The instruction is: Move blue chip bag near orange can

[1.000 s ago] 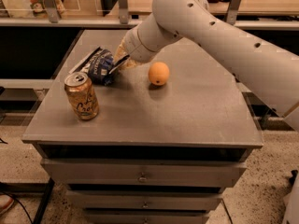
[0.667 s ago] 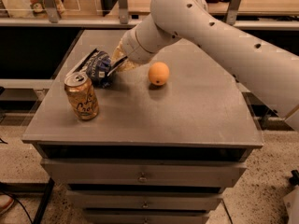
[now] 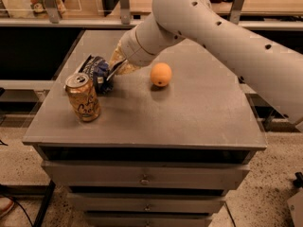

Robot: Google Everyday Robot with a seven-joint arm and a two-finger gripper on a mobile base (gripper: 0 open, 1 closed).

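Touching blue chip bag — hand, table left

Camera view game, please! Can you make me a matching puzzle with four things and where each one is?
Things:
1. blue chip bag
2. orange can
3. orange fruit
4. pincer

Places:
A. standing upright near the front left corner of the table
B. sitting by itself around the middle of the table
C. at the bag's edge nearest the fruit
D. lying crumpled just behind the can

Pairs: 1-D, 2-A, 3-B, 4-C
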